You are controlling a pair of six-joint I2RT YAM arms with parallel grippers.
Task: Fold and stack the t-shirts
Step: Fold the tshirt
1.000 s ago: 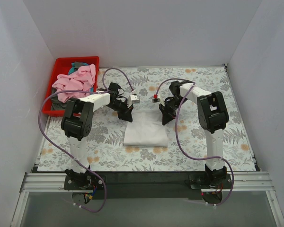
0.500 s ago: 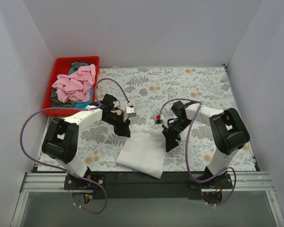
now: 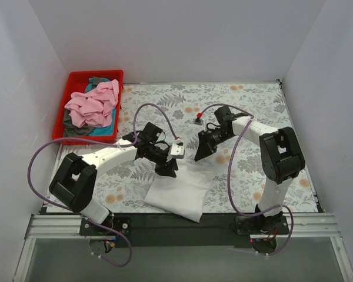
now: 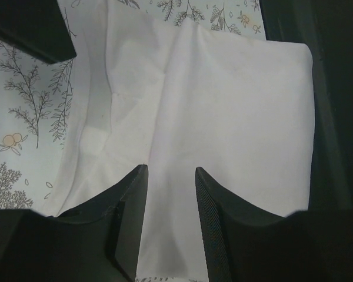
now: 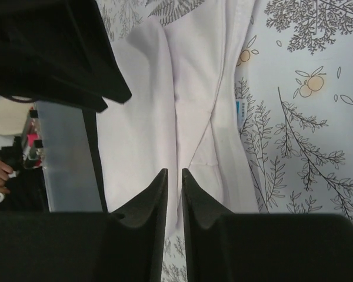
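white t-shirt: folded, flat, sitting askew on floral table
left gripper: at white t-shirt's far-left corner; contact unclear
right gripper: just past white t-shirt's far edge, right side
red bin: well apart, far-left of white t-shirt
pink t-shirt: heaped on top in red bin
grey t-shirt: under pink t-shirt, partly hidden

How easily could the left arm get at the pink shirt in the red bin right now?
Probably yes. The pink shirt lies on top in the open red bin, on that arm's side, with nothing standing between. The left tool is open over the white shirt.
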